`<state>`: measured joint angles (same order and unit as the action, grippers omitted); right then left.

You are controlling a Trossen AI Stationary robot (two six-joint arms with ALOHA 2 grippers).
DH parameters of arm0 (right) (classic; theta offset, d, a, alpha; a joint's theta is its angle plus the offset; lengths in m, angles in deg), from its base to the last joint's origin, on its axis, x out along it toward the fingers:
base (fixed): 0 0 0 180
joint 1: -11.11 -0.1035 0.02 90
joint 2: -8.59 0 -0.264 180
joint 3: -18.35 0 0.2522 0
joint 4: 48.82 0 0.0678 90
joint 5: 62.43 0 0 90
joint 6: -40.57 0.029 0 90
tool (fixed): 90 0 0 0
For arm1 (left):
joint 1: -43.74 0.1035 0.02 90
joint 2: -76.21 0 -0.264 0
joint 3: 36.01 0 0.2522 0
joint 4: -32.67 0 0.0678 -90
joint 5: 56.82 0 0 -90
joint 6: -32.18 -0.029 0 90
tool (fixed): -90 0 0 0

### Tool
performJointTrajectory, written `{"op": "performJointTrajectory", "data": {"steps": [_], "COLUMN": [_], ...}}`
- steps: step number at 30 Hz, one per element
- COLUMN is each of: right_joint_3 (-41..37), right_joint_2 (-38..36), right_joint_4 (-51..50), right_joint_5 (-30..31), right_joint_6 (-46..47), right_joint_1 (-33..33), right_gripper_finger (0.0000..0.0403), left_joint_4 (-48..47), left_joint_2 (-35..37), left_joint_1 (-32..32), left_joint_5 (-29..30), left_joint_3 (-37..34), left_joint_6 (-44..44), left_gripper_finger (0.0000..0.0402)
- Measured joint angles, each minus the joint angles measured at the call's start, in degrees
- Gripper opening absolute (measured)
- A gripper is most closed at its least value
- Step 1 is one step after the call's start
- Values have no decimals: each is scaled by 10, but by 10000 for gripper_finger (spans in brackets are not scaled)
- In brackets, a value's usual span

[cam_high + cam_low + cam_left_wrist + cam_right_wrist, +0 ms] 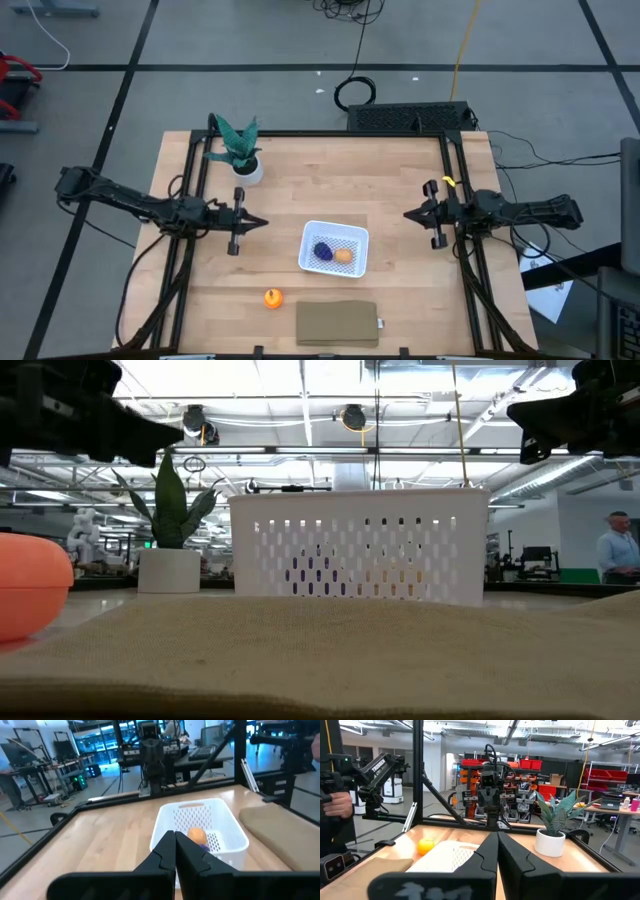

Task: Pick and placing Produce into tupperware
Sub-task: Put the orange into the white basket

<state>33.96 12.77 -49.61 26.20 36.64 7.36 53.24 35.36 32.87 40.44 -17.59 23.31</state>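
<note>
We see the white tupperware [335, 249] in the middle of the table, holding the dark purple cluster [323, 251] and the tan-yellow lump [343, 255] side by side, between our two claws and apart from both. The orange ball [272, 297] lies on the bare wood outside the container, near the brown slab [337, 323]. The left gripper [262, 223] and right gripper [407, 215] both hover clenched on nothing, pointing toward the container.

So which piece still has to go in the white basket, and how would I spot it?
Start at the white basket in the middle of the table. Beside it lies a flat brown slab, and just off that slab's end sits the orange ball. It is the only produce piece lying on bare wood.
</note>
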Motion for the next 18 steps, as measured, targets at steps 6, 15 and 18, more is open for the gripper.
{"op": "performJointTrajectory", "data": {"steps": [6, 15, 18], "right_joint_3": [0, 0, 0], "right_joint_2": [5, 5, 5], "right_joint_4": [0, 0, 0], "right_joint_5": [0, 0, 0], "right_joint_6": [-1, 1, 0], "right_joint_1": [0, 0, 0], "right_gripper_finger": [0, 0, 0], "left_joint_4": [1, -7, -7], "left_joint_2": [0, 0, 0], "left_joint_1": [0, 0, 0], "left_joint_5": [-23, -72, -73], "left_joint_3": [-12, -14, -14], "left_joint_6": [-8, -9, -11], "left_gripper_finger": [0, 0, 0]}}
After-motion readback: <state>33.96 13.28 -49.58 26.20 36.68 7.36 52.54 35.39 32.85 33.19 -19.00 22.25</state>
